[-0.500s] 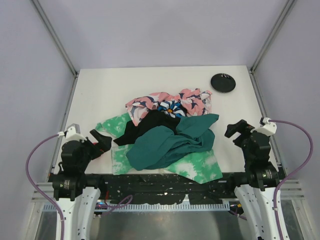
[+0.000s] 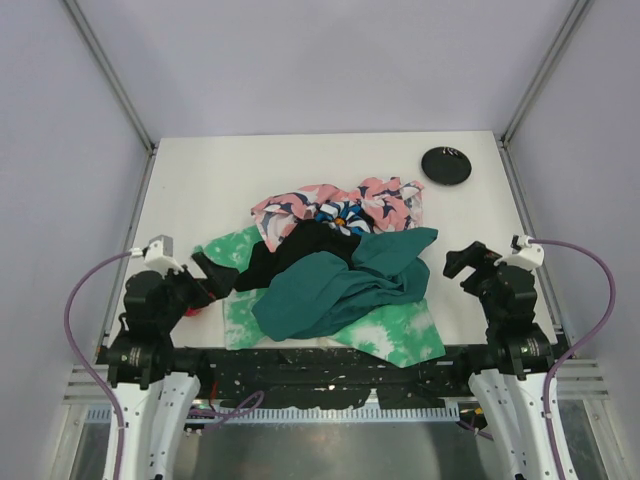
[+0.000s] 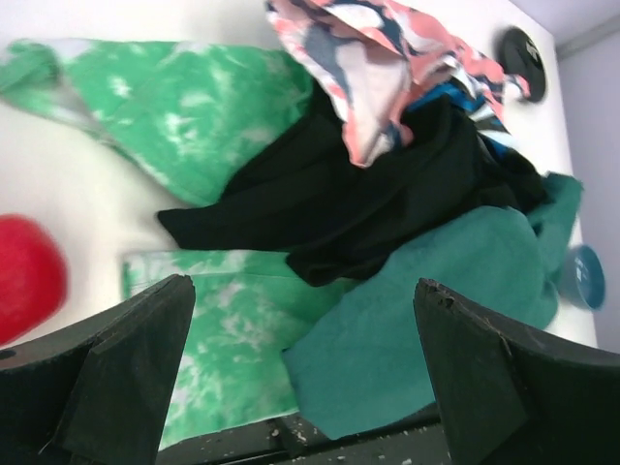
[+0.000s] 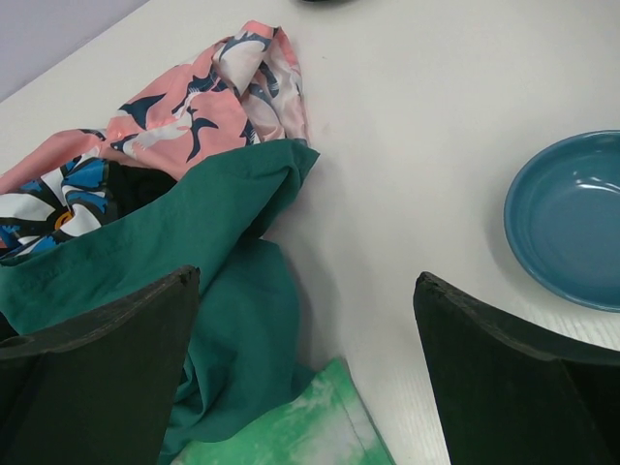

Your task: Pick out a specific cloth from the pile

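Observation:
The pile (image 2: 335,270) lies mid-table: a teal cloth (image 2: 330,290) on top in front, green-and-white tie-dye (image 2: 395,335) underneath, pink shark print (image 2: 340,205) behind. Black cloth (image 2: 290,250) sits between them, and no white label shows on it. The left wrist view looks across the black cloth (image 3: 368,194) and the teal cloth (image 3: 436,300). My left gripper (image 2: 212,272) is open at the pile's left edge, over the tie-dye (image 3: 223,329). My right gripper (image 2: 462,262) is open just right of the pile, above bare table beside the teal cloth (image 4: 194,262). Neither holds anything.
A black round disc (image 2: 446,165) lies at the back right of the table. A blue bowl (image 4: 572,218) sits on the table right of the right gripper. A red object (image 3: 29,276) lies near the left gripper. Metal frame posts stand at the table's far corners.
The left gripper has moved a little right and forward, closer to the pile's left edge. The right gripper has shifted slightly left. The cloths have not moved.

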`<state>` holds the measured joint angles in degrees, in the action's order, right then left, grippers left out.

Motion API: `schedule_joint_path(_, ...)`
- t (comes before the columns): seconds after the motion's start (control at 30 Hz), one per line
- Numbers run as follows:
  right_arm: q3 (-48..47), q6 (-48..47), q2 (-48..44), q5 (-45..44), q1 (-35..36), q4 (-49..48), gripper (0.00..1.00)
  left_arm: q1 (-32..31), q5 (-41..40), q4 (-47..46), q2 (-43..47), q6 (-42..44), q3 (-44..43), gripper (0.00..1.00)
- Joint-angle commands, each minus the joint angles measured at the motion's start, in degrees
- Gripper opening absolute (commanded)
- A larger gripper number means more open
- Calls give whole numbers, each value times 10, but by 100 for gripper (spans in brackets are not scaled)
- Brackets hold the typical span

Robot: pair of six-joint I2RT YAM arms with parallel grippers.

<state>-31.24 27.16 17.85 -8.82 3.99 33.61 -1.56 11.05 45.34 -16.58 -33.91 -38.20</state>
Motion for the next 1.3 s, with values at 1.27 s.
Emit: schedule_joint_path(1.27,24,7,-18,18,-1,-44,95,-650,-315,-44,-1028,156,-496,100)
